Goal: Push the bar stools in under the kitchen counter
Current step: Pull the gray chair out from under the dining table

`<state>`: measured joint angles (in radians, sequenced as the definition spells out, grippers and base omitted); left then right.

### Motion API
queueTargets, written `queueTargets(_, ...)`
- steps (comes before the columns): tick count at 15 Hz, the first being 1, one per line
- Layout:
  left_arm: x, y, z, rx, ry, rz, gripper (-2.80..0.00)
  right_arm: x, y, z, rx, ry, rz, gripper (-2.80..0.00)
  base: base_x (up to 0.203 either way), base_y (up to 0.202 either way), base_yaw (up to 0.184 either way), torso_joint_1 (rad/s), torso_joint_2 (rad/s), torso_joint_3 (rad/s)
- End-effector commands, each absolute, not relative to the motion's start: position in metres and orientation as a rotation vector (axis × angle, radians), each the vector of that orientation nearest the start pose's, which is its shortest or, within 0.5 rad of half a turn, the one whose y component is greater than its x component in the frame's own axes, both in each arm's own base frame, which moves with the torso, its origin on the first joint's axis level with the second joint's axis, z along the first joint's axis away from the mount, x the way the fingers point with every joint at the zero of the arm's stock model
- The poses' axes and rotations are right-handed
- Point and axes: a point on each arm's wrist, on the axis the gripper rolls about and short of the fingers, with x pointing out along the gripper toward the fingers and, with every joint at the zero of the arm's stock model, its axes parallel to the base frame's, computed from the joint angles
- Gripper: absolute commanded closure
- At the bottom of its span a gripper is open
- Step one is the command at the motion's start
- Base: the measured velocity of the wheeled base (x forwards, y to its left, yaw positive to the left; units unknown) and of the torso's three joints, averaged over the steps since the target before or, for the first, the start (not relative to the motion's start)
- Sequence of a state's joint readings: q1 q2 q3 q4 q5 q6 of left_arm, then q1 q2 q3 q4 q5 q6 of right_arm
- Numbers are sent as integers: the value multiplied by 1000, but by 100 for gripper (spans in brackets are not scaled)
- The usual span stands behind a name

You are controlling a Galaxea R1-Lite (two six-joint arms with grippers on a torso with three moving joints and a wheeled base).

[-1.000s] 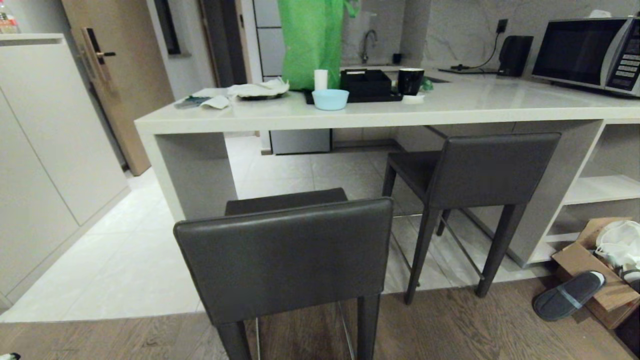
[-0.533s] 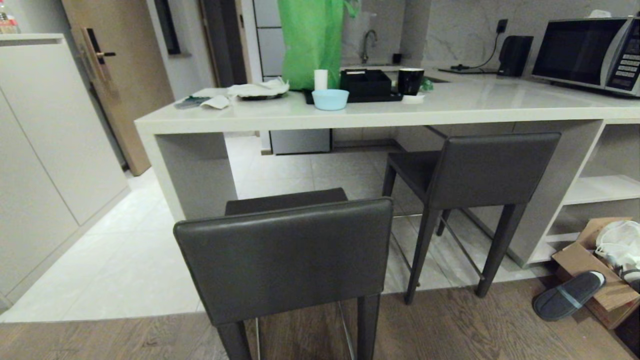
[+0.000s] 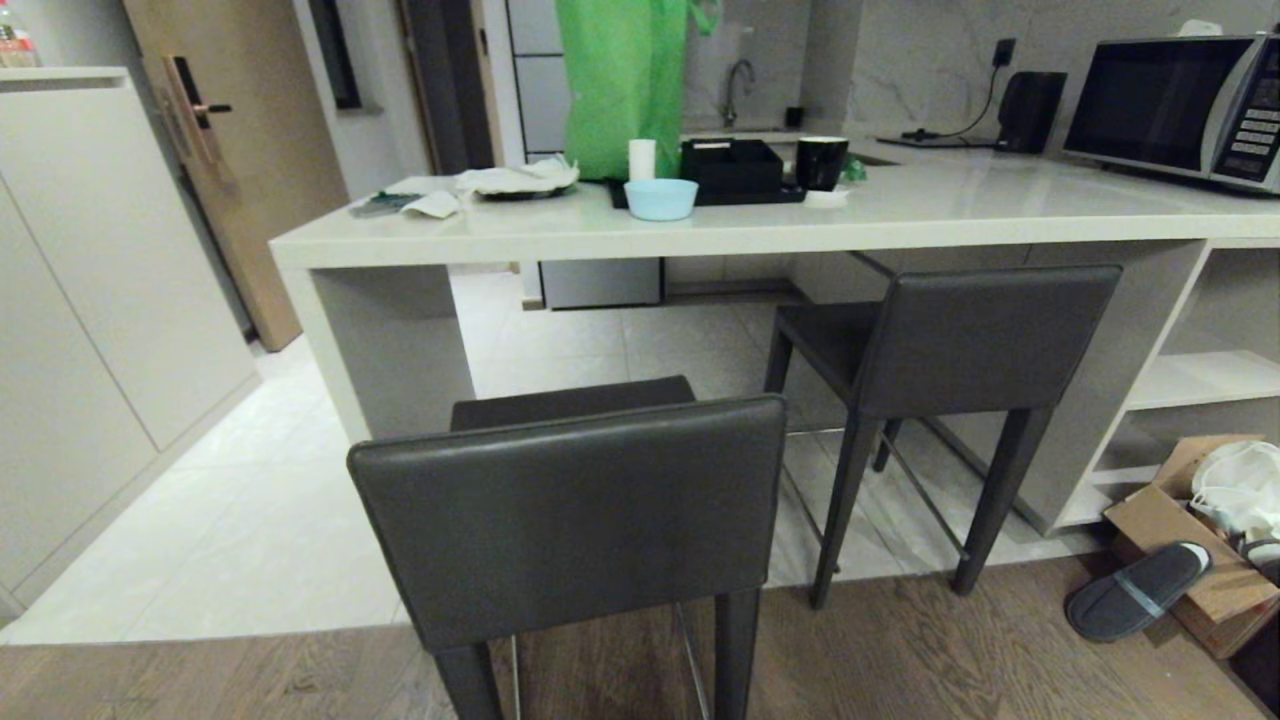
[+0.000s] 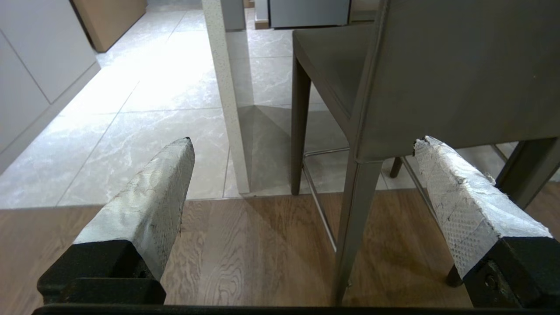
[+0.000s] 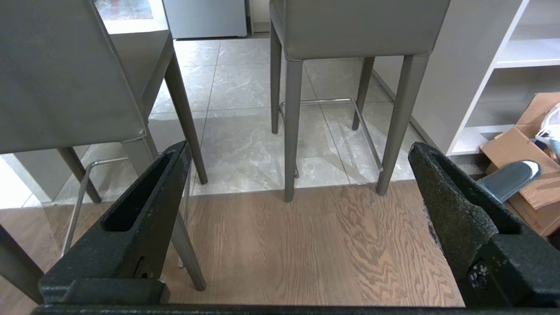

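Two dark grey bar stools stand before the kitchen counter. The near stool is out on the wood floor with its backrest towards me. The far stool, to the right, has its seat partly beneath the slab. Neither arm shows in the head view. My left gripper hangs low and open behind the near stool's left rear leg, touching nothing. My right gripper is also open and empty, low between the near stool and the far stool.
A cardboard box with a slipper lies on the floor at the right by white shelving. A tall white cabinet lines the left. The counter's grey side panel stands left of the near stool. Bowl, tray, microwave are on top.
A pale tip that showed at the bottom left corner of the head view a second ago has gone out of view. The stools and the counter have not moved.
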<state>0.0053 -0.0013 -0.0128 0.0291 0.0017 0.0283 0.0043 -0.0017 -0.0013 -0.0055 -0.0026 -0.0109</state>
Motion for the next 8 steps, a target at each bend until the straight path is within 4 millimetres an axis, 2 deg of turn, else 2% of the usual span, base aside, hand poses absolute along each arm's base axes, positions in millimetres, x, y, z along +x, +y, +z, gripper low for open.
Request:
queueTargets(1, -24, 0, 76, 31, 17, 7, -280, -23, 0, 77, -10, -9, 2, -280, 0, 0, 0, 0, 0, 0)
queueTargets(2, -24, 0, 76, 36, 17, 7, -280, -23, 0, 77, -9, -9, 1, -280, 0, 0, 0, 0, 0, 0)
queueTargets(3, -24, 0, 76, 41, 19, 7, 0, -23, 0, 77, -14, -9, 3, 0, 0, 0, 0, 0, 0, 0)
queueTargets(8, -24, 0, 76, 41, 17, 6, 0, -23, 0, 77, -15, -9, 3, 0, 0, 0, 0, 0, 0, 0)
